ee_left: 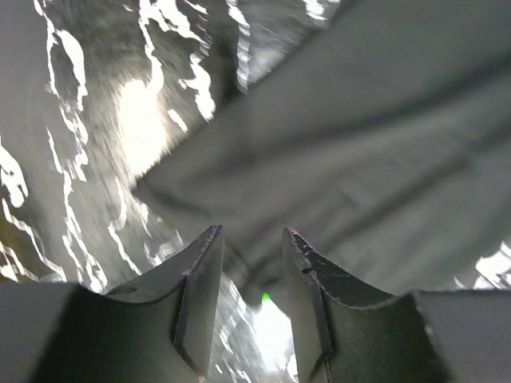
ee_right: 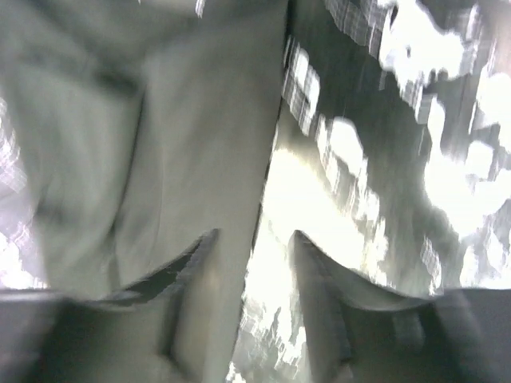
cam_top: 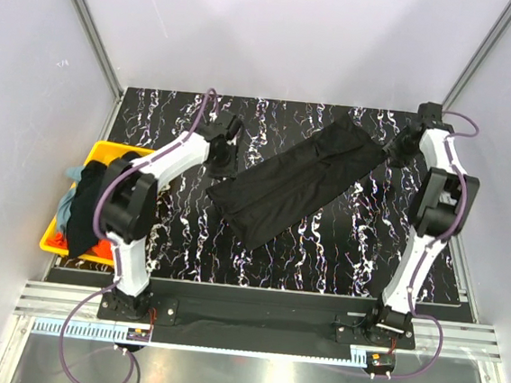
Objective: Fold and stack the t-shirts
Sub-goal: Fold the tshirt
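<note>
A plain black t-shirt (cam_top: pixel 297 182), folded into a long strip, lies diagonally across the middle of the marbled table. My left gripper (cam_top: pixel 223 159) is at the strip's near-left end. In the left wrist view the gripper (ee_left: pixel 251 231) is open, with the cloth (ee_left: pixel 359 144) edge reaching just between the fingertips. My right gripper (cam_top: pixel 395 151) is at the strip's far-right end. In the right wrist view it (ee_right: pixel 254 233) is open, and the cloth (ee_right: pixel 160 144) edge lies by its left finger. More shirts, black (cam_top: pixel 87 202), grey-blue (cam_top: pixel 73 174) and orange-red (cam_top: pixel 78 245), are heaped in the bin.
A yellow plastic bin (cam_top: pixel 52 235) stands at the table's left edge, beside the left arm. The black marbled tabletop (cam_top: pixel 322 252) shows bare in front of the shirt. Pale walls with metal posts enclose the back and sides.
</note>
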